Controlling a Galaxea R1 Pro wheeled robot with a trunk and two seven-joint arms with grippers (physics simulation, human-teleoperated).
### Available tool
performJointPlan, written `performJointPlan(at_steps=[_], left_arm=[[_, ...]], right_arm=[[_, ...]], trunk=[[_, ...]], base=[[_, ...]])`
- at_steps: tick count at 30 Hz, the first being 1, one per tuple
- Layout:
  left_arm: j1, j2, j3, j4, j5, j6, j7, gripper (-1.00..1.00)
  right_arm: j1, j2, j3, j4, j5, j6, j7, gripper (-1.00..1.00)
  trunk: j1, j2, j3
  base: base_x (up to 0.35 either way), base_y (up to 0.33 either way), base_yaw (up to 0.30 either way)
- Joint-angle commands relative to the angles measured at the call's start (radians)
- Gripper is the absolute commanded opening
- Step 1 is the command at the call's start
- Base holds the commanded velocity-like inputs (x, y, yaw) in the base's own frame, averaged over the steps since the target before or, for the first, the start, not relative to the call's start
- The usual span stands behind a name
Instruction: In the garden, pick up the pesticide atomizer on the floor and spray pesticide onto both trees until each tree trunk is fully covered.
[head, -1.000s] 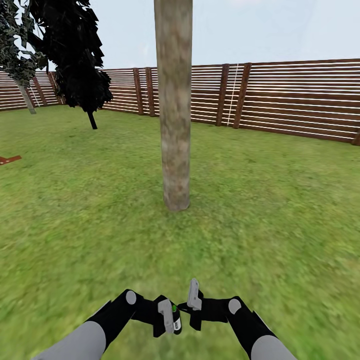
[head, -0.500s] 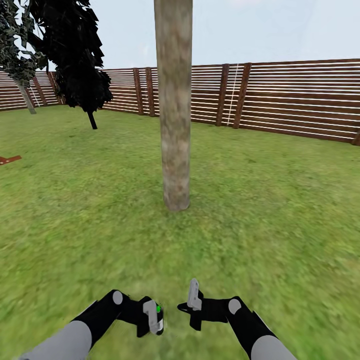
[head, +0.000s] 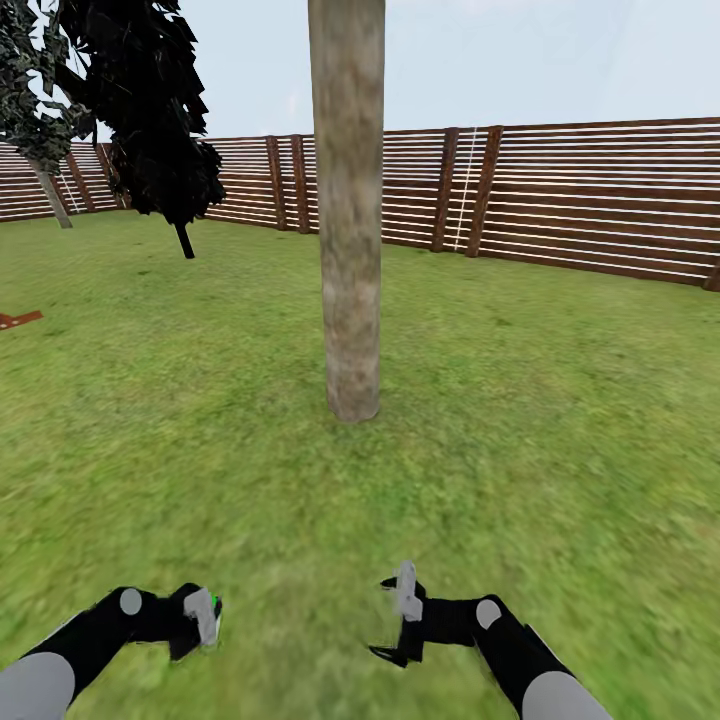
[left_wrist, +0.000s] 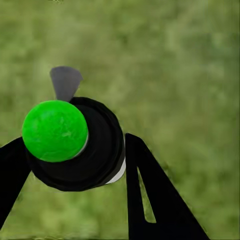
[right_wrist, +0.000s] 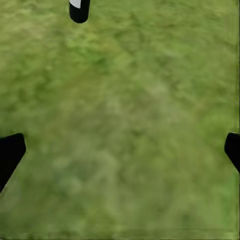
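Note:
A thick grey-brown tree trunk (head: 350, 250) rises from the lawn straight ahead, a few gripper lengths beyond both hands. My left gripper (head: 203, 617) is low at the near left, shut on the pesticide atomizer (head: 213, 604). In the left wrist view the atomizer (left_wrist: 97, 152) is a black bottle with a bright green cap (left_wrist: 55, 131) and a grey nozzle tip (left_wrist: 65, 82), clamped between the black fingers (left_wrist: 150, 200). My right gripper (head: 398, 622) hangs open over the grass at the near right, with its fingertips (right_wrist: 10, 155) spread wide and nothing between them. No spray shows.
A brown slat fence (head: 560, 195) closes the lawn behind the trunk. A black columnar tree (head: 150, 120) and a pale-stemmed tree (head: 48, 195) stand at the far left. A red-brown flat piece (head: 18, 320) lies at the left edge. Open grass (head: 560, 450) surrounds the trunk.
My left arm has swung to the left and drawn back, carrying the atomizer away from the right gripper. The right gripper has opened and moved slightly to the right. The view itself has not shifted.

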Motion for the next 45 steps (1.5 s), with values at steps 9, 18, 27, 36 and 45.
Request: performJointPlan(at_steps=[9,18,27,36,45], left_arm=[[0.0,-0.083,0.37,0.078,0.088,0.149,0.18,-1.0],[0.001,-0.242,0.408,0.09,0.25,0.223,0.586,-1.0],[0.052,-0.253,0.411,0.08,0.332,0.262,0.604,-1.0],[0.057,-0.248,0.412,0.071,0.335,0.271,0.601,-1.0],[0.062,-0.244,0.415,0.071,0.337,0.272,0.599,-1.0]], right_arm=[[0.007,-0.091,-0.431,0.166,-0.001,-0.002,-0.445,1.0],[0.135,-0.097,-0.53,0.243,-0.033,-0.098,-0.996,1.0],[0.194,-0.09,-0.578,0.263,-0.065,-0.116,-1.018,1.0],[0.195,-0.087,-0.578,0.264,-0.067,-0.115,-1.019,1.0],[0.195,-0.087,-0.578,0.264,-0.067,-0.115,-1.019,1.0]], trunk=[[0.0,0.0,0.0],[0.0,0.0,0.0],[0.0,0.0,0.0],[0.0,0.0,0.0],[0.0,0.0,0.0]], base=[[0.0,0.0,0.0],[0.0,0.0,0.0],[0.149,0.0,0.0],[0.338,0.0,-0.112],[0.311,-0.087,-0.182]])
